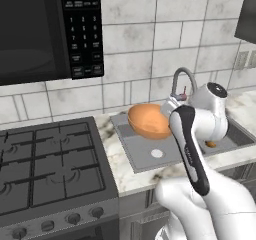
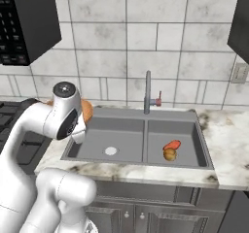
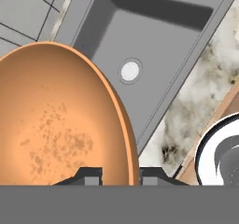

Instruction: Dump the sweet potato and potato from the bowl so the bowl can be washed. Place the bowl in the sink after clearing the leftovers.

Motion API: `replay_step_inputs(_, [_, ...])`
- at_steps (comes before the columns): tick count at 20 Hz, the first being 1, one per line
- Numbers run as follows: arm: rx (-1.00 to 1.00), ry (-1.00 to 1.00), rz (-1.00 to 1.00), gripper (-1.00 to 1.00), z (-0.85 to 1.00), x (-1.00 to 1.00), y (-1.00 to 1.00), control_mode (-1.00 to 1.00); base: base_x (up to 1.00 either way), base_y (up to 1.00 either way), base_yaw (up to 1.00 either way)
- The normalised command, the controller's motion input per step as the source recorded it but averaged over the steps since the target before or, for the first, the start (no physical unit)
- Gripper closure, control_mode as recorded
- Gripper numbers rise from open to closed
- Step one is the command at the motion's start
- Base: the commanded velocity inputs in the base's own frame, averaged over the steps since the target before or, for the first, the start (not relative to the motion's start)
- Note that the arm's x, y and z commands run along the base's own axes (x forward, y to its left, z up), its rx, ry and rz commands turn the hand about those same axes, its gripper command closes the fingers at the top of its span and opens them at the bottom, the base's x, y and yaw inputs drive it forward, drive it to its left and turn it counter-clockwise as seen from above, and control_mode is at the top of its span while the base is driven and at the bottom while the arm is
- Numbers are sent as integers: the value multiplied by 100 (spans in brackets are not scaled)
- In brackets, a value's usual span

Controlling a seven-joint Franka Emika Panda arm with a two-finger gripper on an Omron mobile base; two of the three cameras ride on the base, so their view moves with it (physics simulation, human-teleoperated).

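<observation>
The sweet potato (image 2: pixel 172 145) and potato (image 2: pixel 169 154) already lie in the sink's (image 2: pixel 146 163) right basin, center-right of frame. The gripper (image 3: pixel 120 175) pinches the empty bowl's (image 1: pixel 148 120) rim above the left basin; only lowering it remains.

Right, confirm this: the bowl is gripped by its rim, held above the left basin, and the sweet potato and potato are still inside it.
Not quite. The bowl is empty in the hand view. The sweet potato and potato lie in the sink's right basin, per the right base view. The rest holds.
</observation>
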Motion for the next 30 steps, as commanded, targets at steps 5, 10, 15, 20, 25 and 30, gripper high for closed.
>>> replay_step_inputs(5, [3, 22, -33, 100, -26, 60, -39, -100, 0, 0, 0])
replay_step_inputs(10, [0, 7, -15, 100, -12, 11, -10, -100, 0, 0, 0])
replay_step_inputs(15, [-4, 6, -7, 100, -46, 17, 0, -100, 0, 0, 0])
replay_step_inputs(20, [-7, 8, -7, 100, -68, 26, 0, -100, 0, 0, 0])
replay_step_inputs(25, [-3, 4, -6, 100, -39, 31, 0, -100, 0, 0, 0])
replay_step_inputs(30, [0, 3, -6, 100, -19, 27, -2, -100, 0, 0, 0])
